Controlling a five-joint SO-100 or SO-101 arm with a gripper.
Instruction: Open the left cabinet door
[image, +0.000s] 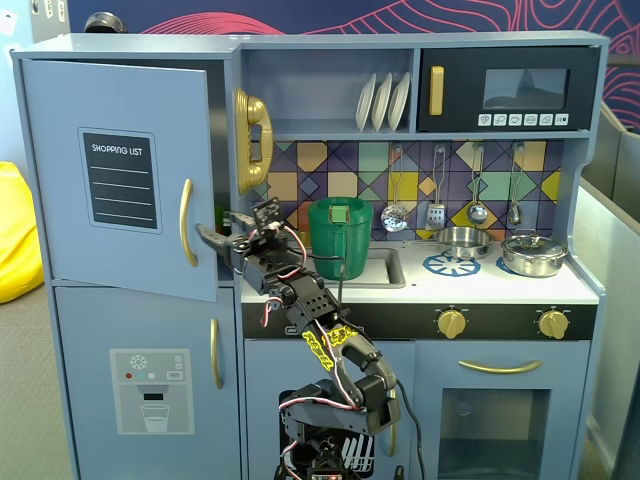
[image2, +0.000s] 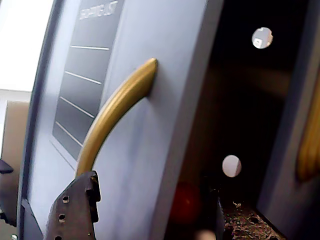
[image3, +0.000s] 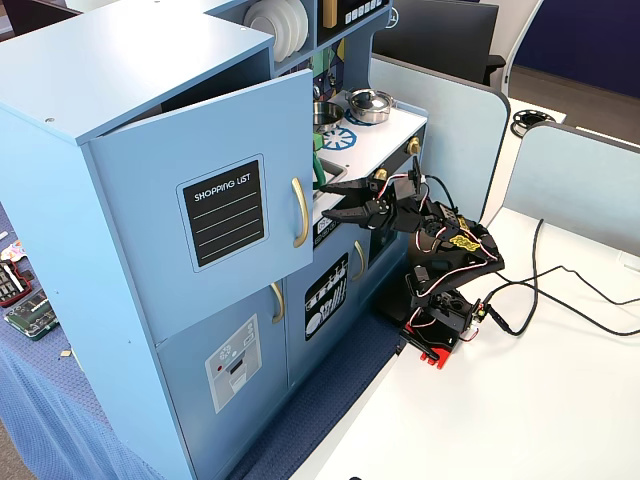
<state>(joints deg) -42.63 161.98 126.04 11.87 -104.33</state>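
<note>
One door matters here — the left cabinet door (image: 120, 175), already swung partly out from the top left of the toy kitchen (image3: 120, 60), its gold handle (image: 186, 222) near the free edge. The gripper (image: 222, 240) hangs just off that edge with its jaws spread and nothing between them; in the wrist view one finger (image2: 75, 210) sits below the handle's (image2: 112, 112) lower end, and whether it touches is unclear.

Likely failures, as judged from this pose: a finger could slide off the smooth curved handle, or push on the panel and swing the door shut again; the jaw nearer the dark opening could catch the cabinet frame.

The arm's base (image3: 435, 335) stands on a white tabletop (image3: 500, 420), cables (image3: 570, 300) trailing behind it. Grey partition panels (image3: 440, 130) enclose the desk; a patterned wall (image: 400, 15) rises behind the kitchen, and a yellow object (image: 15, 235) lies on the floor at the left of a fixed view.
</note>
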